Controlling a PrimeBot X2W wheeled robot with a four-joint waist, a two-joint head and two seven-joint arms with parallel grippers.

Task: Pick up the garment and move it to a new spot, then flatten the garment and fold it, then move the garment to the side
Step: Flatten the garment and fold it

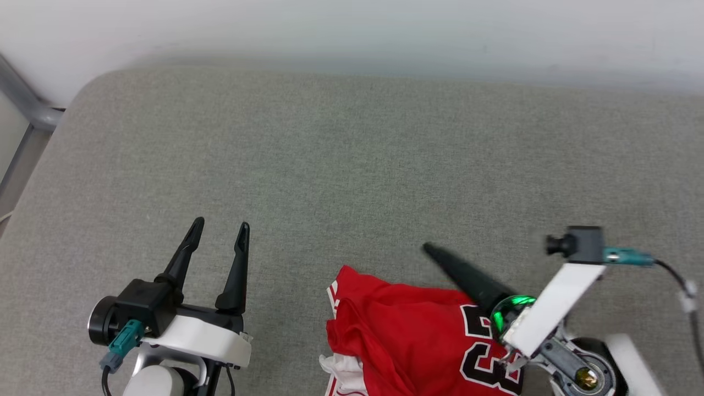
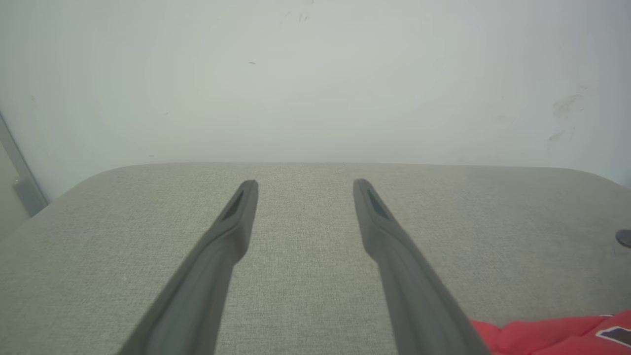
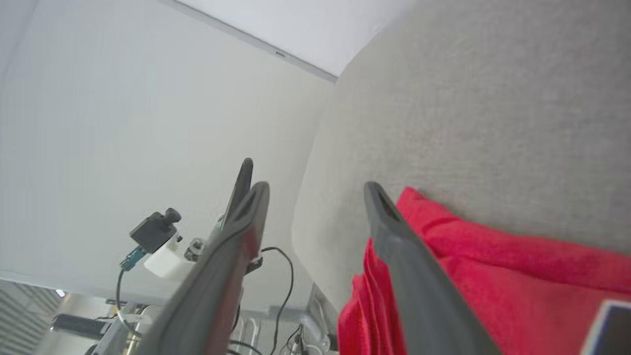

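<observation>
Red jersey lies crumpled at near edge of grey fabric bench. R end effector just over it, jaws wide, gripping nothing. L end effector wide too, empty, well apart.

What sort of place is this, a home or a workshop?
Probably a robot test room, not a home: a bare white wall, a grey fabric-covered pad used as worktop with a red jersey on it, and loose cables beside it.
</observation>
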